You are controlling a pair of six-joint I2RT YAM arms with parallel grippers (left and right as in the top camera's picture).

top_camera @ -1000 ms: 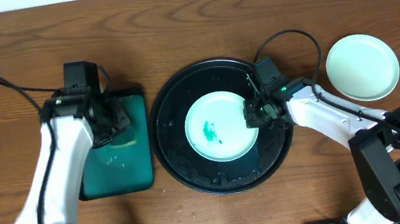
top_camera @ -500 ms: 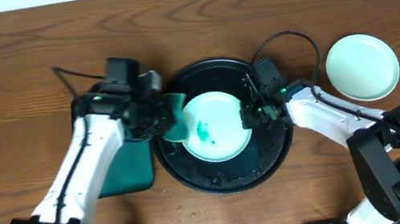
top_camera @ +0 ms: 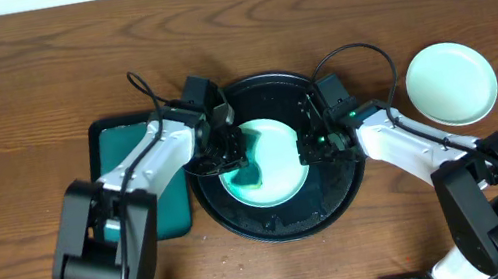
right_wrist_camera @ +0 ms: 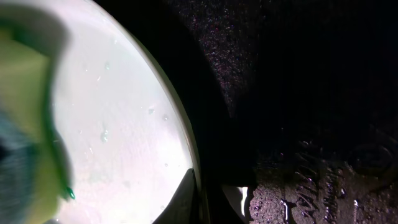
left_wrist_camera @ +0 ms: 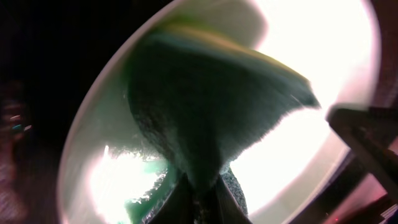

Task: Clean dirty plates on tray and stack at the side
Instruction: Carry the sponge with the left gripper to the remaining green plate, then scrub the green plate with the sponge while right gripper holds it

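Observation:
A pale mint plate [top_camera: 280,155] lies in the round black tray [top_camera: 284,230]. My left gripper [top_camera: 229,151] is shut on a dark green sponge [top_camera: 241,175] that presses on the plate's left half. In the left wrist view the sponge [left_wrist_camera: 205,106] covers only the middle part of the plate [left_wrist_camera: 311,143], with a teal smear [left_wrist_camera: 146,186] beside the left gripper [left_wrist_camera: 202,202]. My right gripper [top_camera: 309,146] is shut on the plate's right rim. The right wrist view shows that rim [right_wrist_camera: 183,134] pinched in the right gripper [right_wrist_camera: 202,202]. A second mint plate [top_camera: 451,82], unmarked, sits on the table at the right.
A dark green rectangular sponge tray [top_camera: 140,183] lies left of the black tray, partly under my left arm. The black tray's floor [right_wrist_camera: 311,186] is wet. Bare wooden table [top_camera: 12,118] surrounds everything.
My left arm has swung right from the sponge tray, carrying the sponge onto the plate and over the smear. The right gripper has kept its hold on the rim.

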